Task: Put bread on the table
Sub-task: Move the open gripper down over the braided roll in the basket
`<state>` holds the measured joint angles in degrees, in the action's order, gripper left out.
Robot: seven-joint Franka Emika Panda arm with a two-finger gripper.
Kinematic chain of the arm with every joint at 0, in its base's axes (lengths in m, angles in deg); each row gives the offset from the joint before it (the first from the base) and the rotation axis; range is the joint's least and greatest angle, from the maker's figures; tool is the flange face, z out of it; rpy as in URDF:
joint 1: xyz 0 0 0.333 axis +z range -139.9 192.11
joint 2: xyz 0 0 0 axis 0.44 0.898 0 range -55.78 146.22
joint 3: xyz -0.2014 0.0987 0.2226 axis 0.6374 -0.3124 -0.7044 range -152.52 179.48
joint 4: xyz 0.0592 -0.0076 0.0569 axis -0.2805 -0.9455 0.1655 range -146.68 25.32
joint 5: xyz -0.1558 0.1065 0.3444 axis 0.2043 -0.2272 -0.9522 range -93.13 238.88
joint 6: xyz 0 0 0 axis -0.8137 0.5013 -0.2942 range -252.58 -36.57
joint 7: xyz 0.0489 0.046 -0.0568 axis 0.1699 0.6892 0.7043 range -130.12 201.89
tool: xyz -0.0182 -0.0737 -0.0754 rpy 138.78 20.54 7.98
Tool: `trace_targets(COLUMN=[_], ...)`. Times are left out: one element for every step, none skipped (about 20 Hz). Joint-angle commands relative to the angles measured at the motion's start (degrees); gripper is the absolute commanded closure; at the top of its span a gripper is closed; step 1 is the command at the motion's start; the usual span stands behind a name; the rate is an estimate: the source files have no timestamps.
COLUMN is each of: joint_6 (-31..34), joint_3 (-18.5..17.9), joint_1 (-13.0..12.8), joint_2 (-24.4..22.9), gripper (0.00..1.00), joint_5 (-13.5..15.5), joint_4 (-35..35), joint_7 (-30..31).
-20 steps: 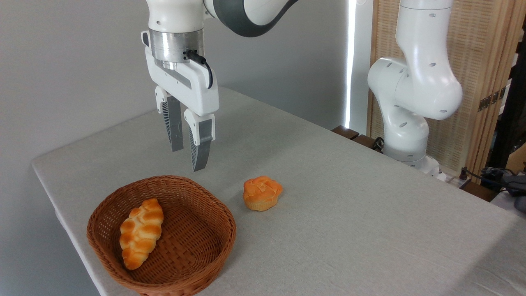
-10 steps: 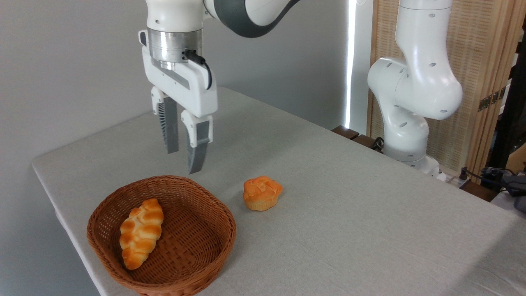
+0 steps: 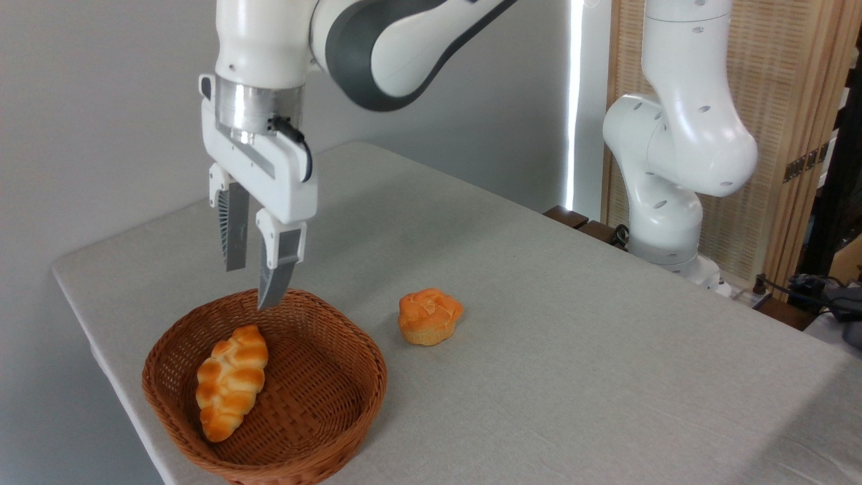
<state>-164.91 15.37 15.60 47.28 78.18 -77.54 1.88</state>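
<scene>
Bread [image 3: 231, 382], a braided golden-orange loaf with paler creases and tapered ends, lies inside a wicker basket [image 3: 323, 431], against its left wall, untouched. Above the basket's far rim hangs the pincer [image 3: 254, 286], released, its two grey ribbed fingers [image 3: 234, 236] pointing down with a wide gap between them, empty. Risks, as a judgement: the fingers could come down off-centre over the loaf, so the tips could land on top and dent it; a descent near the wall could catch the woven rim and drag or tip the light basket. Brown cane weave forms a shallow round bowl. To its right on the light grey cloth worktop [image 3: 572, 350] sits a squat orange muffin-like bun [image 3: 429, 316].
</scene>
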Motion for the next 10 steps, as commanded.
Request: trace_targets(joint_6=[-6.0, -6.8, -7.0, -7.1, -7.1, -7.1, -7.1, -7.1, -7.1, -7.1], joint_3=[-0.1, -0.1, 0.0, 0.1, 0.1, 0.1, 0.1, 0.1, 0.1, 0.1], joint_1=[-0.3, -0.3, -0.4, -0.4, -0.4, -0.3, -0.2, -0.2, -0.2, -0.3], joint_2=[2.1, 2.2, 2.2, 2.3, 2.4, 2.9, 3.6, 3.9, 4.7, 5.5], gripper=[0.00, 0.00, 0.00, 0.00, 0.00, 0.00, 0.00, 0.00, 0.00, 0.00], joint_5=[1.1, 0.9, 0.8, 0.7, 0.7, 0.8, 0.8, 0.8, 0.6, 0.3], joint_4=[0.5, 0.5, 0.6, 0.5, 0.5, 0.5, 0.5, 0.4, 0.5, 0.5], joint_7=[3.3, 6.5, 9.8, 12.5, 13.6, 15.4, 17.6, 18.9, 21.9, 25.1])
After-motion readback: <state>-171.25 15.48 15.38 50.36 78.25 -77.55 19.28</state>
